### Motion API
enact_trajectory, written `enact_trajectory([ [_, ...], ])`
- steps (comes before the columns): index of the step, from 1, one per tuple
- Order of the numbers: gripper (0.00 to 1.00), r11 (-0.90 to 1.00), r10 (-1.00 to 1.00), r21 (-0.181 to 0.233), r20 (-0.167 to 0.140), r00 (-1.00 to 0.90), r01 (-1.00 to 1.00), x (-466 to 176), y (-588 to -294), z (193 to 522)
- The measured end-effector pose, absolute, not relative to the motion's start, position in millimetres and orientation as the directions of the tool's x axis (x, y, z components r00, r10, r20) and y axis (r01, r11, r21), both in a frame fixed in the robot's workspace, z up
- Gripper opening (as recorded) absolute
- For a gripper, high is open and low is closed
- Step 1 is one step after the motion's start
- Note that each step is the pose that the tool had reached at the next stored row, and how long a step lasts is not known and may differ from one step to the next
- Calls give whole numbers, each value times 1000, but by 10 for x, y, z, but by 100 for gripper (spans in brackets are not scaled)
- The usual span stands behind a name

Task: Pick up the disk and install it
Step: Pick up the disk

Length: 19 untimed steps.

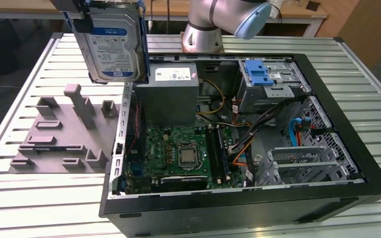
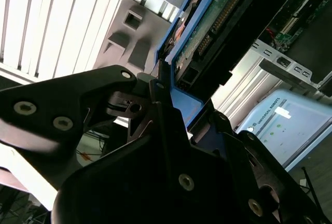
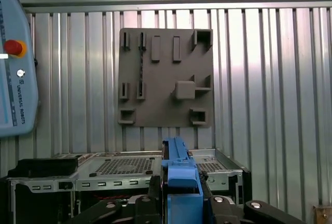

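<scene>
The disk (image 1: 114, 49), a silver-grey drive with a white-and-blue label in a blue carrier frame, hangs upright in the air at the exterior view's upper left. It is above the gap between the grey fixture plate and the open computer case (image 1: 349, 198). My gripper (image 1: 97, 6) is shut on its top edge. In the second wrist view the black fingers (image 2: 155, 105) clamp the blue frame, with the disk's (image 2: 218, 16) circuit-board side showing beyond them. The first wrist view has the blue carrier (image 3: 179, 182) between the gripper's parts.
A grey fixture plate (image 1: 65, 134) with raised blocks lies on the slatted table beside the case. Inside the case are a grey power supply box (image 1: 167, 94), a motherboard (image 1: 177, 153), cables, and a metal drive cage with a blue latch (image 1: 260, 74). A teach pendant (image 3: 15, 68) lies nearby.
</scene>
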<state>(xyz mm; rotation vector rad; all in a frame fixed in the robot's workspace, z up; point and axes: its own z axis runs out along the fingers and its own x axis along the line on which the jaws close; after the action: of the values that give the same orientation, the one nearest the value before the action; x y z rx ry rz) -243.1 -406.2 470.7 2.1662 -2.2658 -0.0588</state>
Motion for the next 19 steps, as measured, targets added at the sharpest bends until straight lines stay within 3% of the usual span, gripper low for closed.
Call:
enact_trajectory([
  [19,37,45,-999,31,-21,-46,-998,-2084,-4098,4706],
])
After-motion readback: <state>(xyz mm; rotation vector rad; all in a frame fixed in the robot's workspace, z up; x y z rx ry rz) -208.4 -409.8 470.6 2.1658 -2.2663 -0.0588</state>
